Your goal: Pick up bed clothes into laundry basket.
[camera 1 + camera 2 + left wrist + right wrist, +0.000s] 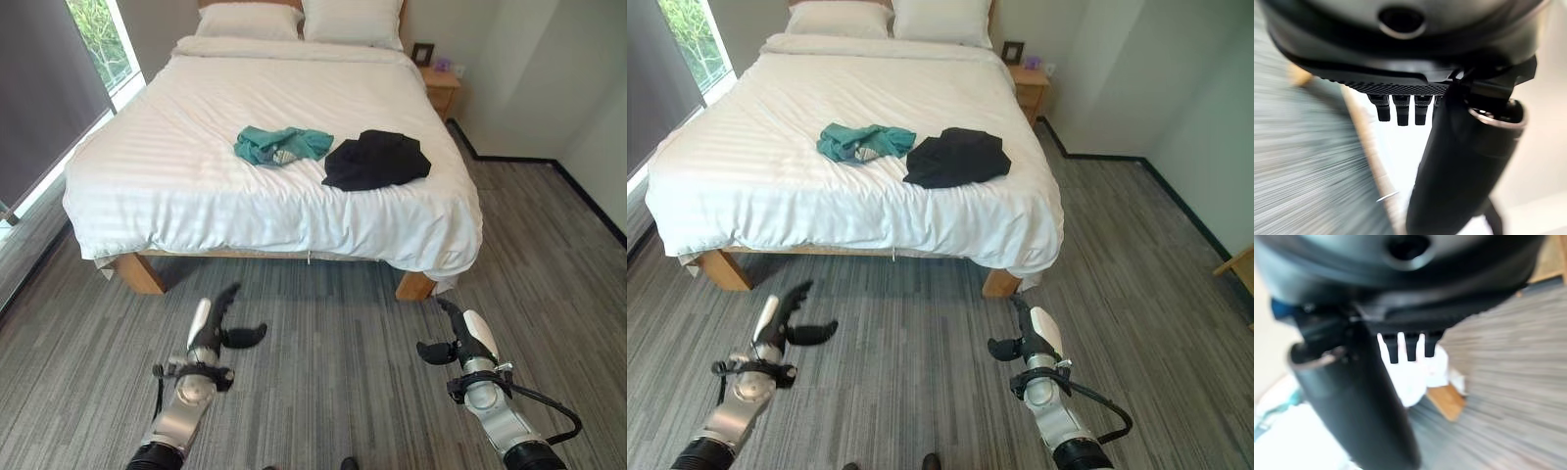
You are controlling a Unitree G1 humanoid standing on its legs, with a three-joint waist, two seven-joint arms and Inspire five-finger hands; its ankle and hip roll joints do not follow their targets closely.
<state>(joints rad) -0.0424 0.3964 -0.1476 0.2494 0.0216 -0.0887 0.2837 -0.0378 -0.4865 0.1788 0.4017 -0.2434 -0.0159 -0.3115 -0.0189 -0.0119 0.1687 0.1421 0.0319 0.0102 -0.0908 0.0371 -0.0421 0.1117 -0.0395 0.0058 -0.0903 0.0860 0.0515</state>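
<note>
Here the two pieces of clothing lie on the white bed (196, 147), near its foot edge: a teal garment (281, 144) and just beside it a black garment (377, 159), apparently not touching. The left hand (211, 333) and the right hand (465, 341) are held up higher than the mattress, well apart from the bed, both with fingers relaxed and thumb spread, holding nothing. I see no laundry basket in these pictures.

I think the work is not started yet. The risk is that a hand, when it reaches the bed, catches also the white cover under the clothes, because soft cloth gives no clear edge. Also the garments are some way from the hands, so a long reach may take only one corner and the piece can slip.
</note>
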